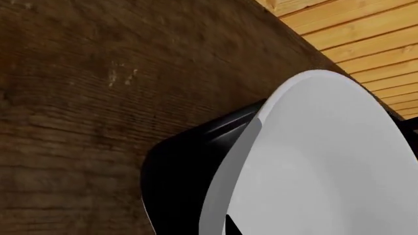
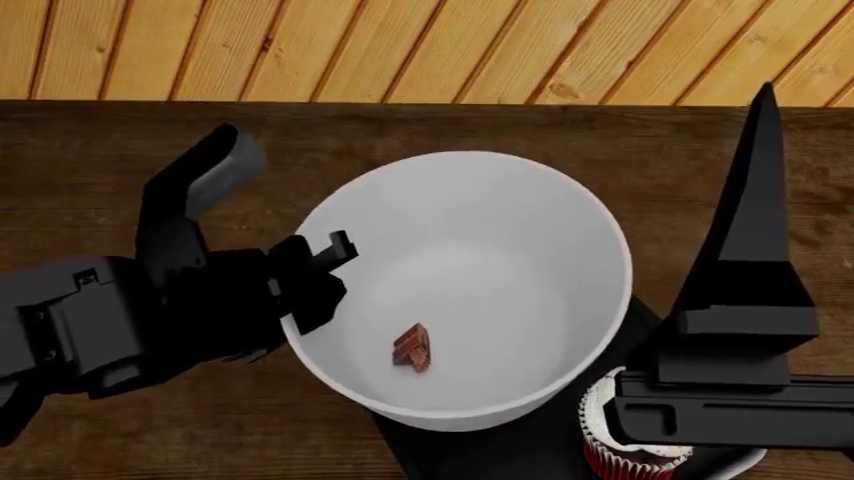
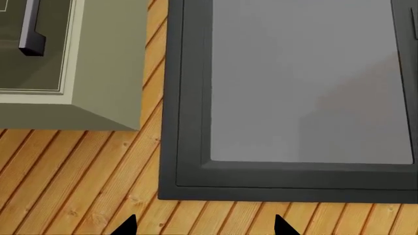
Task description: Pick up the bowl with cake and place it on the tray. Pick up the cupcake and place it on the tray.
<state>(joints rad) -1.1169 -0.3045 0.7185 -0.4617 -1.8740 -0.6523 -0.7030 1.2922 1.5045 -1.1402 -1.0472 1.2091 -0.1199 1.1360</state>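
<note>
Left gripper (image 2: 320,275) clamped on the bowl's (image 2: 461,290) rim, one finger inside, the rest outside. Bowl appears lifted, its near-right part over the dark tray (image 2: 521,450). Cake (image 2: 412,348) lies on the bowl floor, toward the near side.

Judgement: placing step. Carry the bowl further over the tray, keep it level so the slice doesn't slide, lower, then release.

Cupcake (image 2: 638,455) stands at the tray's right part, just right of the bowl; risk of knocking it on the way down. Right gripper (image 3: 202,226) raised above the cupcake, tips apart, holding nothing. Wooden table (image 2: 80,180) under the tray.
</note>
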